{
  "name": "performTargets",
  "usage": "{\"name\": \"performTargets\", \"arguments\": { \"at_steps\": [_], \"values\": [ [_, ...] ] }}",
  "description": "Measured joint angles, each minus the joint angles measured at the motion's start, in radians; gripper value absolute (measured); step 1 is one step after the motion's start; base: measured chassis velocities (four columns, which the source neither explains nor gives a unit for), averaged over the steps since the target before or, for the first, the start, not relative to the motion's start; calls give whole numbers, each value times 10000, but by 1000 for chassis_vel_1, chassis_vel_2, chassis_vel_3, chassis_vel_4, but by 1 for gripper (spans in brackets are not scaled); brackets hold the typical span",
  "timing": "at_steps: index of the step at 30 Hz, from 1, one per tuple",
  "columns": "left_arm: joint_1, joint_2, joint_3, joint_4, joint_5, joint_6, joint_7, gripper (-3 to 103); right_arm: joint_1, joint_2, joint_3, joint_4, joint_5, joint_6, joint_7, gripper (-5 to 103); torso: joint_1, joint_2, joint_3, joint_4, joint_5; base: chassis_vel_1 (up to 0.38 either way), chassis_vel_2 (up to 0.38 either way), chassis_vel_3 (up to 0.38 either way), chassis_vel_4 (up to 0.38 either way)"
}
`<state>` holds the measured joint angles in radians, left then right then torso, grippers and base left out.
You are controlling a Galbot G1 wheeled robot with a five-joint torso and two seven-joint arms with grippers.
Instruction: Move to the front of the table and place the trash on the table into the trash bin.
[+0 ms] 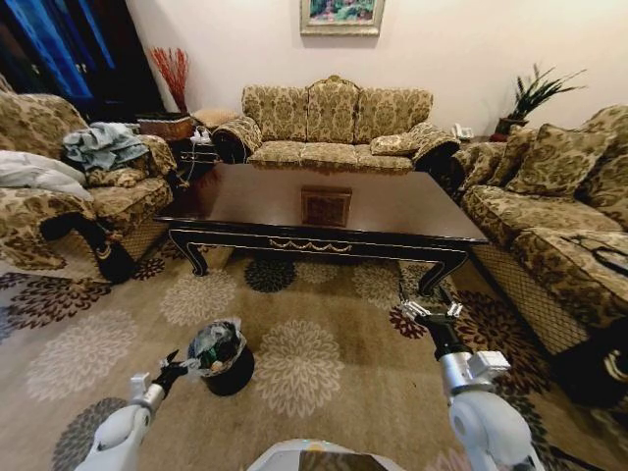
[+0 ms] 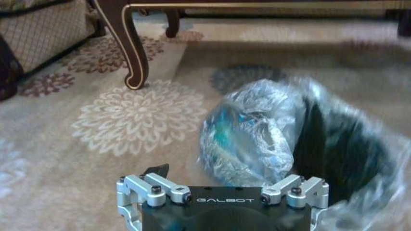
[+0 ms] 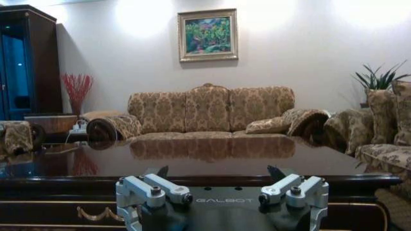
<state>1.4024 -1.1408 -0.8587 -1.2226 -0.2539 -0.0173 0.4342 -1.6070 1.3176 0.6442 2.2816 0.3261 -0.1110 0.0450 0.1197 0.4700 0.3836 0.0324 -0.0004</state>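
Patterned carpet with pale flower medallions covers the floor of a sitting room with 3 floral sofas around 1 table (image 1: 392,211), dark and glossy, with gold trim on its apron. Its top shows the reflection of the framed wall picture and none of the trash. On the carpet in front of the table stands 1 trash bin (image 1: 224,358), black, its crinkled clear liner bunched over the rim; the contents are hard to make out through the plastic. The left gripper (image 1: 177,370) hangs just beside the bin, fingers spread, holding nothing. The right gripper (image 1: 430,314) hovers before the table's front edge, toward its right leg, also spread and empty. Both arms are cut off at the head view's lower edge.
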Motion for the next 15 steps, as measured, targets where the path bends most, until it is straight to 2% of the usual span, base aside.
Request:
{"name": "performTargets", "arguments": {
  "at_steps": [4, 7, 8, 12, 13, 15],
  "values": [
    [31, 139, -89, -127, 214, -18, 141, 100, 35, 14, -35, -46, 6, 14, -4, 100, 1, 3, 2, 1, 5, 0, 0, 0, 0],
    [41, 247, -229, -459, -93, 70, 666, 100, 52, 34, -56, -123, 5, 51, -15, 100, 2, 4, 3, 0, 4, 0, 0, 0, 0],
    [41, 247, -229, -459, -93, 70, 666, 100, 52, 34, -56, -123, 5, 51, -15, 100, 2, 4, 3, 0, 4, 0, 0, 0, 0],
    [112, 309, -396, -905, -693, 234, 1596, 100, 45, 3, 36, -213, 99, 73, -25, 100, 3, 7, 5, 0, 5, 0, 0, 0, 0],
    [112, 309, -396, -905, -693, 234, 1596, 100, 45, 3, 36, -213, 99, 73, -25, 100, 3, 7, 5, 0, 5, 0, 0, 0, 0],
    [188, 314, -495, -1208, -1120, 311, 2264, 100, 20, -24, 121, -276, 205, 93, -41, 100, 3, 9, 6, 0, 3, 0, 0, 0, 0]
  ]
}}
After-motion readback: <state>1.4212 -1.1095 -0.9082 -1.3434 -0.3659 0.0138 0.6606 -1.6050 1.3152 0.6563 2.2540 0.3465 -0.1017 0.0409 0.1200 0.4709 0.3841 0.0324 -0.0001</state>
